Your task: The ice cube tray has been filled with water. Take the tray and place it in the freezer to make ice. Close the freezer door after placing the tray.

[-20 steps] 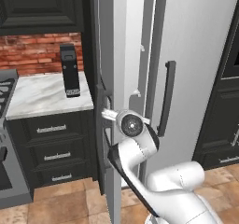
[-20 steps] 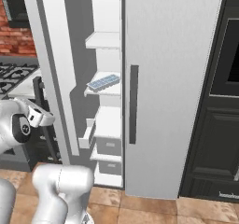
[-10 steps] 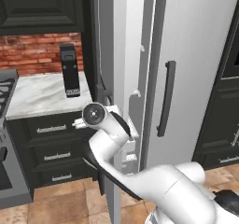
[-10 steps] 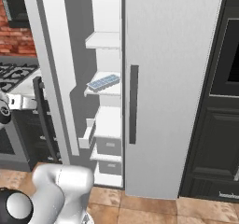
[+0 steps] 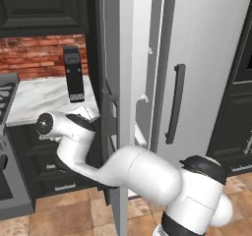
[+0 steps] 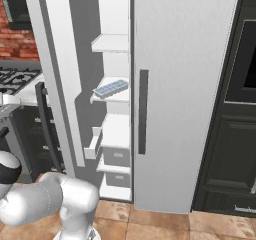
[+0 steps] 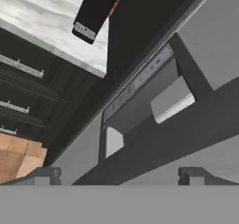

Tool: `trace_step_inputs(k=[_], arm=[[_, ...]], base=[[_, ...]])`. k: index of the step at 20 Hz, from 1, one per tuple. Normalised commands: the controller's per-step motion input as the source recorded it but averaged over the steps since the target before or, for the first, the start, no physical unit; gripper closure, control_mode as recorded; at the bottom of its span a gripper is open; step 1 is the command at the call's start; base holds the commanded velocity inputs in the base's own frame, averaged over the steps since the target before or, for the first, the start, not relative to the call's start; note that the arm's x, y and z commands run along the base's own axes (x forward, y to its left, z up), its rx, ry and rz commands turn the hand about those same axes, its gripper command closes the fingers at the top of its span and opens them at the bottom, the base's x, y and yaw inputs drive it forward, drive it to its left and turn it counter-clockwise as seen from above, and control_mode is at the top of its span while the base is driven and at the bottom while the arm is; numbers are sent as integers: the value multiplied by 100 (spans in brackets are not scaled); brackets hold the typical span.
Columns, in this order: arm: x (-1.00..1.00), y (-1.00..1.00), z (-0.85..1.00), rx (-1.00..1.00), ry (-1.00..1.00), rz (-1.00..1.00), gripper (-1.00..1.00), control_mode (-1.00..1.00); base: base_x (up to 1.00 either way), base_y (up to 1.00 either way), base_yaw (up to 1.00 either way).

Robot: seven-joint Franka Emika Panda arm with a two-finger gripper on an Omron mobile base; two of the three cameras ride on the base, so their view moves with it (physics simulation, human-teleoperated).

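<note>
The ice cube tray (image 6: 111, 88), white with pale blue water in its cells, lies on a middle white shelf inside the freezer (image 6: 116, 129). The freezer door (image 5: 126, 82) stands open, seen edge-on in the left base view. My arm curls around to the door's outer side. In the hand view the gripper (image 7: 120, 176) is open, close against the door's outer face. The recessed dispenser panel (image 7: 140, 94) is ahead of it, and the dark bar handle (image 7: 177, 129) crosses just above the fingertips (image 7: 46, 174). Nothing is held.
The plain fridge door (image 6: 185, 84) with its dark handle (image 6: 143, 111) is shut to the right of the freezer. A black appliance (image 5: 74, 75) stands on the marble counter (image 5: 39, 100) left of the door. A stove (image 5: 7, 92) is at far left and a dark oven wall (image 6: 235, 109) at right.
The arm has swung left around the open freezer door's edge, so the hand now faces the door's outer side. The tray and the door have not moved.
</note>
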Motion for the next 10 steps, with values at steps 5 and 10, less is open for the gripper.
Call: trace_step_inputs(k=[5, 10], arm=[[15, 30, -37, -12, -5, 0, -100, -100], [1, 0, -54, -10, -13, -2, -100, -100]], base=[[0, 0, 0], [0, 0, 0]])
